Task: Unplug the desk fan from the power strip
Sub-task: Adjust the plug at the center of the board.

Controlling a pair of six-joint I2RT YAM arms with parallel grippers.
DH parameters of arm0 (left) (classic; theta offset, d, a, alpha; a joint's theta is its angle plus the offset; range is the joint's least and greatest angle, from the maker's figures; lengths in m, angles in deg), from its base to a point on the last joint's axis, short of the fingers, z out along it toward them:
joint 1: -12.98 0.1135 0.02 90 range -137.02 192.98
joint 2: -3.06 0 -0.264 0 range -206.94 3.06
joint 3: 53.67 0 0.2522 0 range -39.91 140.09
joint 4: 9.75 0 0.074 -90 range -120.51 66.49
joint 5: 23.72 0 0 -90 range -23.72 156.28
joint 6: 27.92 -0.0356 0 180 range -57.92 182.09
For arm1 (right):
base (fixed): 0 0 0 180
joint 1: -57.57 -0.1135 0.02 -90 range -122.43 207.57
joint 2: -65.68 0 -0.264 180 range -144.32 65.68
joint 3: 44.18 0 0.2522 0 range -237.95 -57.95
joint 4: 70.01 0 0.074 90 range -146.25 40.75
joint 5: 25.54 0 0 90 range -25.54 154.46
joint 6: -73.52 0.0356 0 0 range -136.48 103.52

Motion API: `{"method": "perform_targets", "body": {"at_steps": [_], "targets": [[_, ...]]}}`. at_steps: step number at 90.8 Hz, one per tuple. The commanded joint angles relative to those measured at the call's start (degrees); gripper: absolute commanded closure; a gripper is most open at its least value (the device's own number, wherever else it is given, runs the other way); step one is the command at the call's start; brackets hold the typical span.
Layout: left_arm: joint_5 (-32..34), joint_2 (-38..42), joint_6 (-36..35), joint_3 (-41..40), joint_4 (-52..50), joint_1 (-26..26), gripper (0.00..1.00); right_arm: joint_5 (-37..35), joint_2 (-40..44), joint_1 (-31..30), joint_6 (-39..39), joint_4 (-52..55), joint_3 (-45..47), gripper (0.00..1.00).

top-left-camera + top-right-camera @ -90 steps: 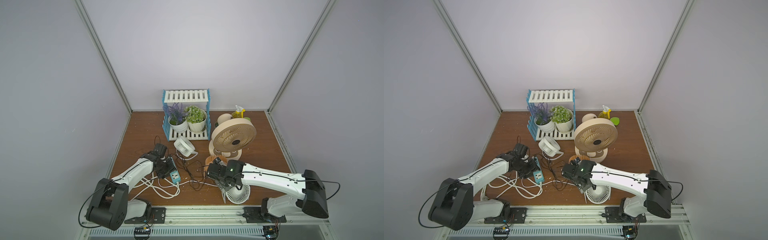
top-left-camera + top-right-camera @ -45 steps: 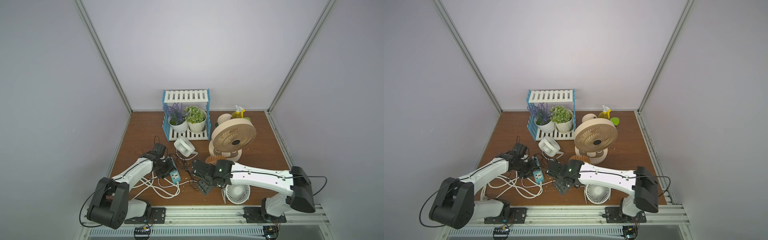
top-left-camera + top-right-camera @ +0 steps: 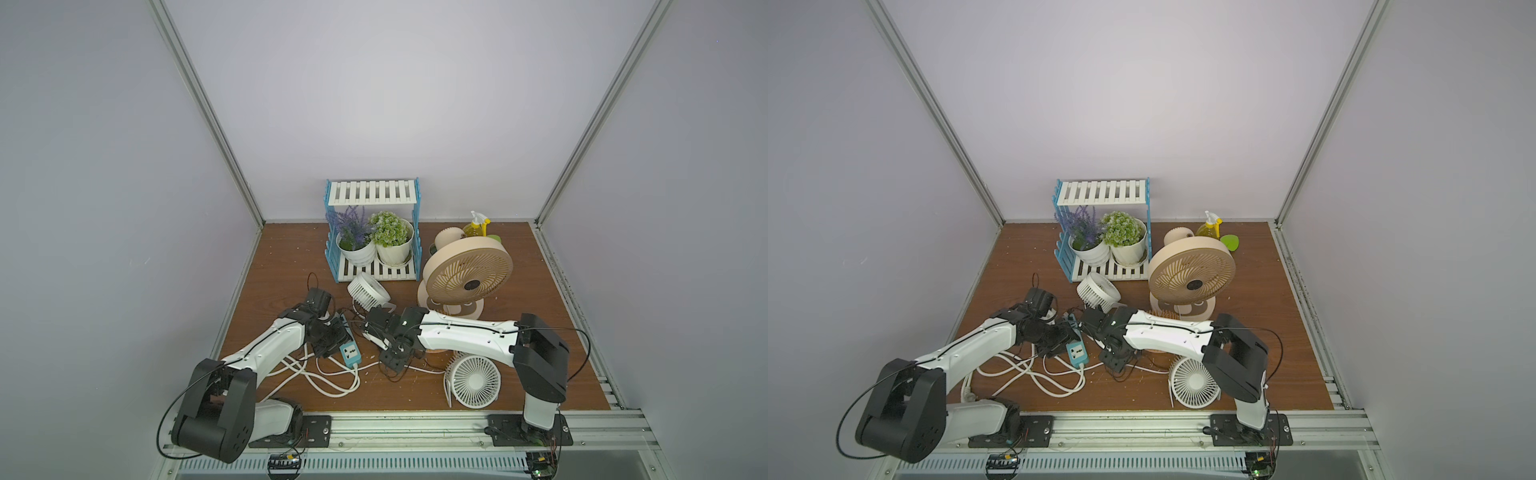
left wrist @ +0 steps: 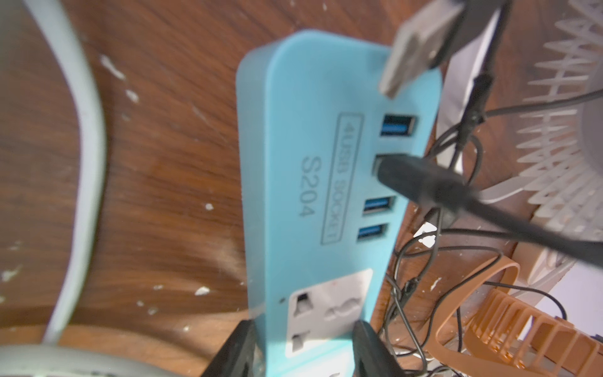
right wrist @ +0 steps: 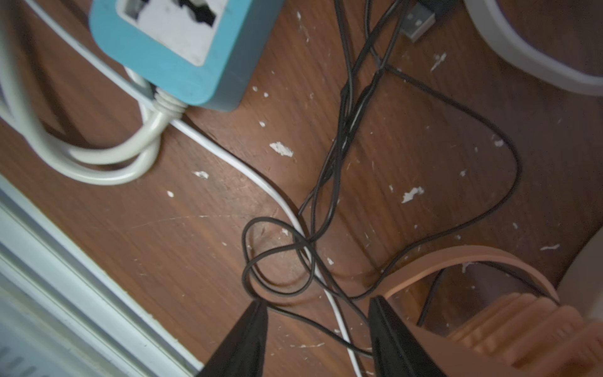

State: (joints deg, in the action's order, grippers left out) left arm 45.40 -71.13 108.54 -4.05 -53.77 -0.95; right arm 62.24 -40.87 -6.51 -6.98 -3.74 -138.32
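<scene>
The teal power strip (image 3: pixel 348 351) (image 3: pixel 1076 352) lies at the front left of the wooden table, and my left gripper (image 4: pixel 301 329) is shut on its sides near a white socket face. One black USB plug (image 4: pixel 411 178) sits in the second USB port of the power strip (image 4: pixel 313 196). A loose USB plug (image 5: pixel 419 19) lies free beyond the strip's end. My right gripper (image 5: pixel 316 310) (image 3: pixel 395 359) points down just right of the strip, open, with thin black cables (image 5: pixel 329 182) under its jaws. The beige desk fan (image 3: pixel 467 276) stands behind my right arm.
A small white fan (image 3: pixel 368 291) lies by the blue-and-white plant rack (image 3: pixel 374 232). Another white fan (image 3: pixel 473 382) sits at the front right, and an orange fan (image 5: pixel 509 320) lies beside my right jaws. The strip's thick white cord (image 3: pixel 324 376) loops at the front.
My right arm has swung left toward the power strip and its jaws have narrowed from wide open. The left gripper keeps its hold on the strip.
</scene>
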Motion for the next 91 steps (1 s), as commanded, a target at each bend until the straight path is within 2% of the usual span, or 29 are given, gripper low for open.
{"method": "perform_targets", "body": {"at_steps": [1,31,51,66,91], "targets": [[6.26,-1.91,0.75,-3.02,-2.43,0.66,0.5,-2.87,-1.63,0.26,-4.16,-0.06,-1.62,0.5],[5.59,-2.08,1.54,-3.75,-1.56,0.71,0.5,-3.62,-3.24,0.68,-4.45,-3.58,-0.16,0.63],[5.58,-2.4,1.49,-3.31,-1.56,0.66,0.5,-4.39,-0.56,0.68,-3.39,-4.61,1.81,1.0],[6.46,-3.05,1.37,-3.34,-1.62,0.87,0.5,-5.6,6.79,0.53,-2.95,-3.21,5.12,1.0],[9.69,-5.2,-0.86,-2.2,-2.92,4.5,0.53,-12.87,28.1,0.68,3.46,4.92,10.15,1.0]]}}
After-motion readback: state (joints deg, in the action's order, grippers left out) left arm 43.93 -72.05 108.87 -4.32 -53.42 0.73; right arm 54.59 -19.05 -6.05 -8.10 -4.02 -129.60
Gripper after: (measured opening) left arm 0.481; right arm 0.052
